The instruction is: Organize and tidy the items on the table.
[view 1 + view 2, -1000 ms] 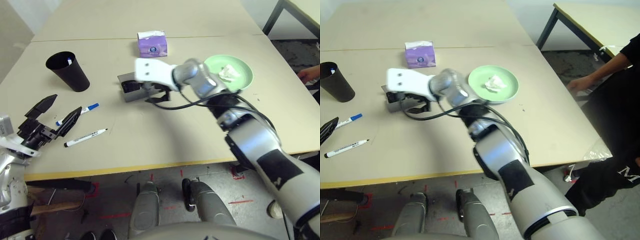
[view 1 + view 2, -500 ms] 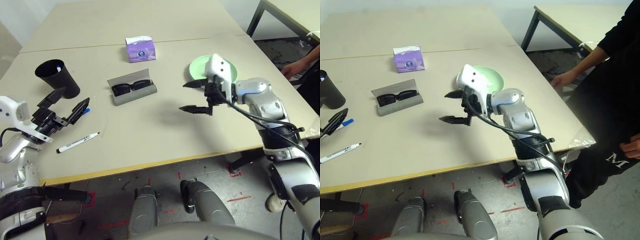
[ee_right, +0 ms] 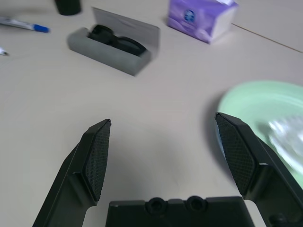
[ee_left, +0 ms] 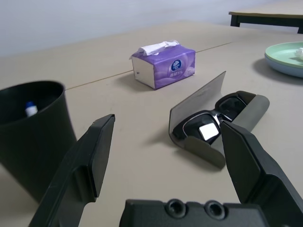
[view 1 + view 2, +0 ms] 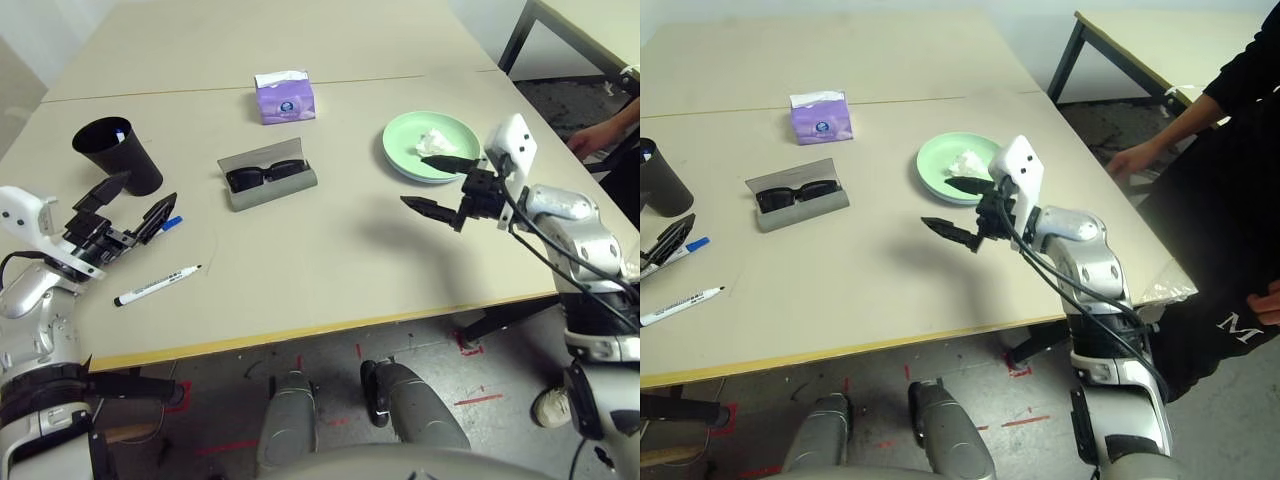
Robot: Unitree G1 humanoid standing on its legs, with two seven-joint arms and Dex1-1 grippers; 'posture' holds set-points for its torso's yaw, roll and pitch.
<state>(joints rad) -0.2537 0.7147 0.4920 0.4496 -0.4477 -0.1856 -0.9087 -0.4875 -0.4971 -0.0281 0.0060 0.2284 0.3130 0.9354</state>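
Silver jointed forearms, white wrist housings; black two-fingered left gripper [image 5: 125, 222] and right gripper [image 5: 440, 182]; black cables along the right arm

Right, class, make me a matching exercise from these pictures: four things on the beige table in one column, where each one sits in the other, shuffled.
Things:
1. black sunglasses
2. crumpled white tissue
3. white marker with a black cap
4. purple cardboard tissue box

Places:
A. on the light-green round plate
B. beside the thin seam line
C. in the open grey oblong glasses case
D. bare tabletop, near the yellowish front edge

Pairs: 1-C, 2-A, 3-D, 4-B
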